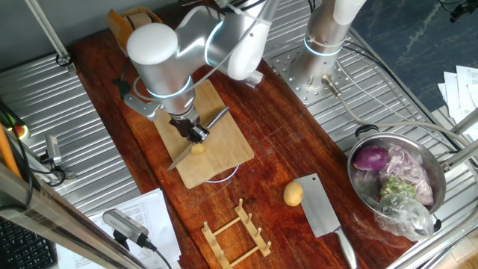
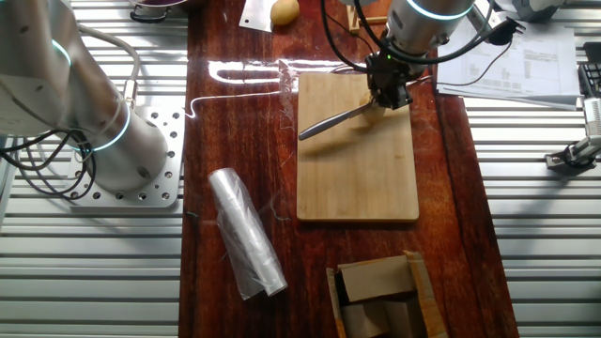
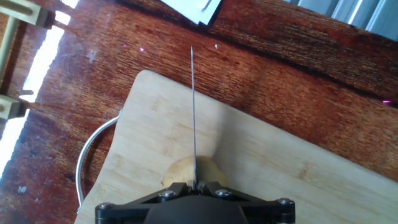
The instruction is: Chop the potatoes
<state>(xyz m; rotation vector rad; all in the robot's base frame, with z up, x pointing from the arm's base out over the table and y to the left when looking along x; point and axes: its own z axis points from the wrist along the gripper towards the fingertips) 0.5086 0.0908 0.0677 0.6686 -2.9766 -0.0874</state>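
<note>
step: a small round yellow potato [image 1: 198, 149] is being cut on the pale wooden board [image 1: 224, 161] | claw: the black two-finger gripper [image 1: 196, 133] is being kept closed on a thin steel knife [image 1: 196, 140] | risk: the potato is maybe being rolled sideways, being so round.

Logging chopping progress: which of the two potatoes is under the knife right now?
The potato on the cutting board, beneath the knife in the tool. The other potato lies off-board beside the cleaver.

1 potato [image 1: 198, 149] on the cutting board [image 1: 216, 161], another [image 1: 293, 194] beside the cleaver [image 1: 323, 211].
</note>
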